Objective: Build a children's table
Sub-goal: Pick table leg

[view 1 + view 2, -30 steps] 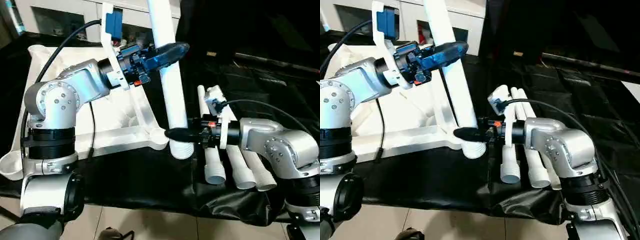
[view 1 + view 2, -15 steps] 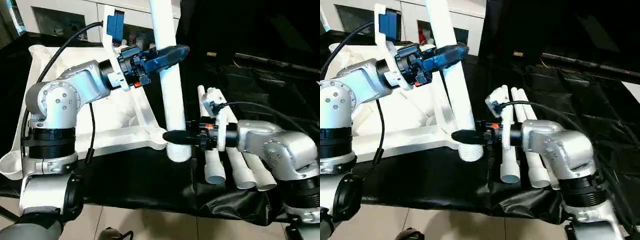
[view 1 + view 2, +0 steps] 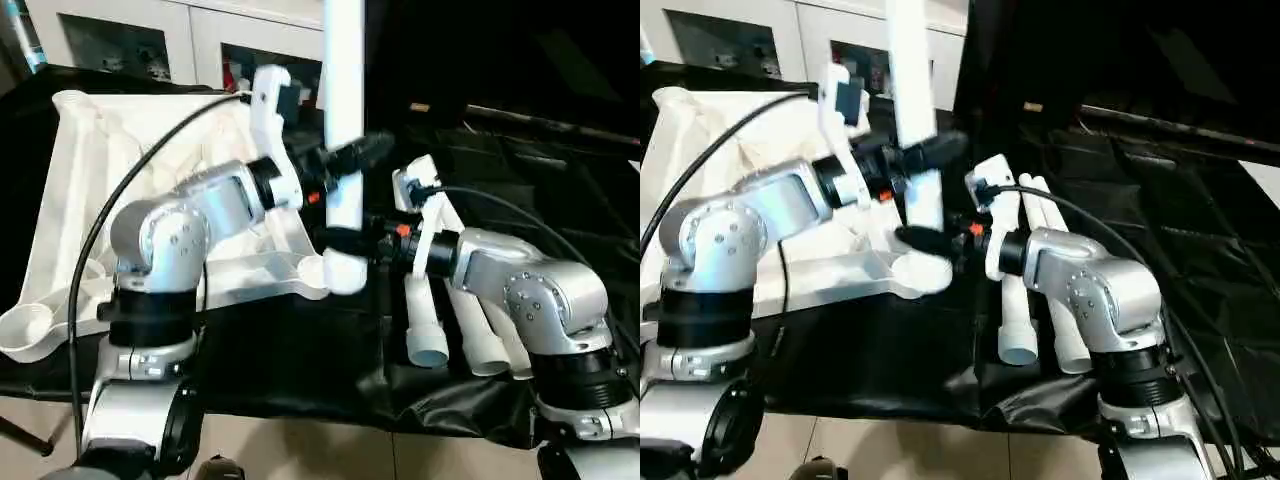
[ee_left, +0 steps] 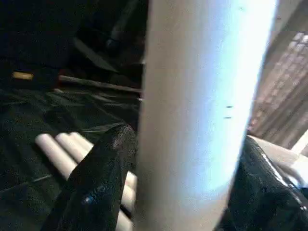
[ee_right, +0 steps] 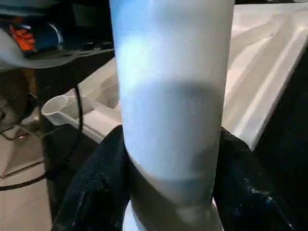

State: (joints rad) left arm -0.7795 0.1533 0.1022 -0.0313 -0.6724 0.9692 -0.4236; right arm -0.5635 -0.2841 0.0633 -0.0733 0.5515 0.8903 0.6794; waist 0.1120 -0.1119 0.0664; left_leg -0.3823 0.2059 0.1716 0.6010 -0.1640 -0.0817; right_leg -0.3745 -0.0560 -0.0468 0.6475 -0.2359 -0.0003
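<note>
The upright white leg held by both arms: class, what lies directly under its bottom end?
The leg is held above the black cloth beside the tabletop's round corner socket. The right fingers grip it above its bottom end, which can be seen and is not seated.

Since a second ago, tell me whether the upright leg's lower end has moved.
Yes, the leg shifted toward the near corner of the tabletop, away from the loose legs.

You see upright leg (image 3: 344,110): smooth white plastic, soft sheen, light patch on its curve. Tabletop (image 3: 120,170): same white plastic, ribbed underside, slightly glossy. Spare legs (image 3: 470,340): matching white plastic tubes. Left end effector (image 3: 345,158) fingers (image 4: 96,187): black, glossy, rubbery look. Right end effector (image 3: 345,236) fingers (image 5: 91,192): black, finely textured, matt. Forearms (image 3: 520,290): brushed silver metal. Surface (image 3: 300,360): black cloth, creased, faint shine.
</note>
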